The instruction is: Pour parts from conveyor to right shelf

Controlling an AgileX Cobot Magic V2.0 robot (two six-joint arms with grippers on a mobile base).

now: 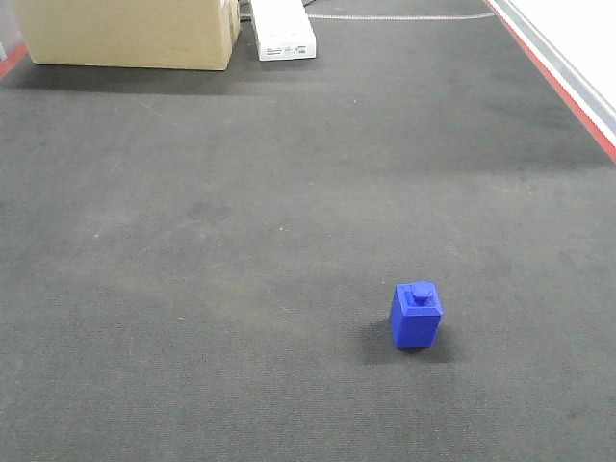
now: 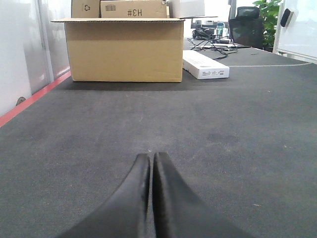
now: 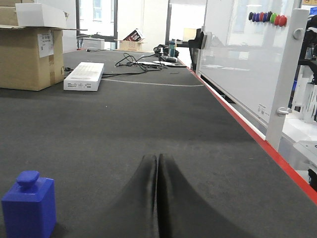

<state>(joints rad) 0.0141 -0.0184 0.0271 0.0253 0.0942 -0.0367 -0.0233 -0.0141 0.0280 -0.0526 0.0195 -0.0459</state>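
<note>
Blue block point(image 1: 417, 315) on conveyor point(image 1: 241, 241) — cardboard box point(image 2: 133, 9), "#H3"

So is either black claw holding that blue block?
No. The left gripper and right gripper are both shut on nothing; the blue block stands free on the conveyor.

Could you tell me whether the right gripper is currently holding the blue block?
No, the right gripper is shut and empty; the blue block stands apart on the conveyor.
</note>
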